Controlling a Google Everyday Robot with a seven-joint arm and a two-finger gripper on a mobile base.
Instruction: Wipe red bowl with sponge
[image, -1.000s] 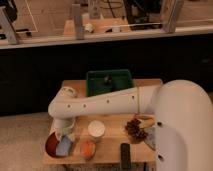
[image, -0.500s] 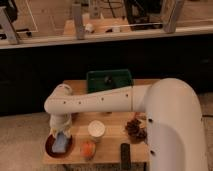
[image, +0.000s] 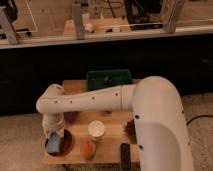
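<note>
The red bowl (image: 65, 143) sits at the front left corner of the wooden table (image: 112, 120). The light blue sponge (image: 53, 143) lies inside it, against its left side. My gripper (image: 54, 136) comes straight down from the white arm's bent elbow into the bowl. It is shut on the sponge and presses it onto the bowl's inner surface. The arm's wrist hides the bowl's far rim.
A white cup (image: 96, 129) stands right of the bowl, with a small orange round object (image: 88, 148) in front of it. A dark flat remote-like object (image: 125, 155) lies at the front edge. A dark brown clump (image: 131, 127) lies beside the arm. A green bin (image: 109, 80) is at the back.
The gripper and sponge have shifted left within the bowl. The arm's elbow has swung slightly left.
</note>
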